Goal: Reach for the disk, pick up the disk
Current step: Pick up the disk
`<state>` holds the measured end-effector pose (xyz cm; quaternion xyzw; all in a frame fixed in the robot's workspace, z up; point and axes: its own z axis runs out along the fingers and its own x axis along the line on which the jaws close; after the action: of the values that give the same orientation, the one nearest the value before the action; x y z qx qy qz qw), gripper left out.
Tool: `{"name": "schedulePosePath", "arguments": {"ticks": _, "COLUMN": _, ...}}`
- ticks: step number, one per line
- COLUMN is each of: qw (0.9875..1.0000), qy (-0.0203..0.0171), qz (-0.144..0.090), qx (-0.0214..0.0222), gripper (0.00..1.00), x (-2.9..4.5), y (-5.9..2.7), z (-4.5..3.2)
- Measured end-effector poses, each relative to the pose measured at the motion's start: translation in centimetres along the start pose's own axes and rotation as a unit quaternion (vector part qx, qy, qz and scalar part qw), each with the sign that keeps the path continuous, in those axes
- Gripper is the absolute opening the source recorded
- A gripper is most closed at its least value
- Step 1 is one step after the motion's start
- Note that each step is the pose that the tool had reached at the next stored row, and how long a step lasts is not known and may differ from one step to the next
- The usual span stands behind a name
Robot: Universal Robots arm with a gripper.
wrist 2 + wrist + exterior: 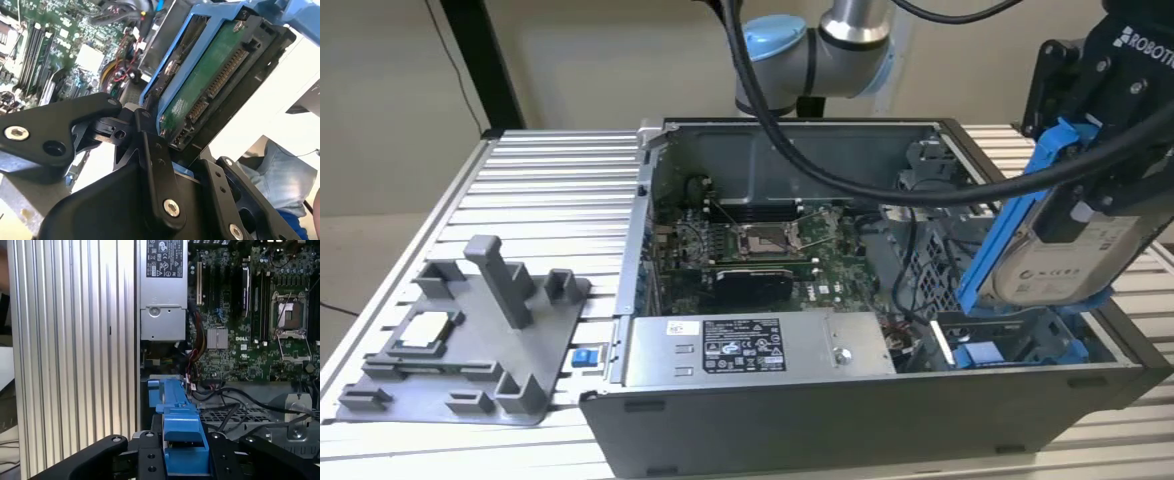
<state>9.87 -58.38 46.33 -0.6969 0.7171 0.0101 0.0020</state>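
Note:
The disk [1067,262], a silver-grey drive with a white label and blue side rails, hangs tilted above the open computer case [854,420], at the exterior view's right. My gripper [1083,195] comes down from above and is shut on it, clear of the case's drive bay. In the second wrist view the disk [210,90] shows its green circuit board and connector, with a black finger [150,150] pressed against its blue rail. The first wrist view looks down the blue rail of the disk [181,435], held between the two sides of my gripper [182,452].
The case stands on a slatted aluminium table [547,190], with a motherboard [761,240], a power supply [747,350], loose cables and a blue bracket [983,356] inside. A grey fixture [467,345] at the exterior view's left holds a small silver chip [424,330]. A person's leg [285,175] is beside the table.

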Motion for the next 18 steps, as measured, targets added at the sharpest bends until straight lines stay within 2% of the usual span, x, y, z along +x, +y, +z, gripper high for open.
{"name": "schedulePosePath", "arguments": {"ticks": 5, "qw": 1.0000, "qy": 0.0001, "qz": 0.000, "qx": -0.0001, "gripper": 0.00, "x": 0.56, "y": -0.97, "z": -0.03}}
{"name": "schedulePosePath", "arguments": {"ticks": 18, "qw": 1.0000, "qy": -0.0002, "qz": 0.000, "qx": -0.0001, "gripper": 0.00, "x": 0.83, "y": -1.00, "z": -0.03}}
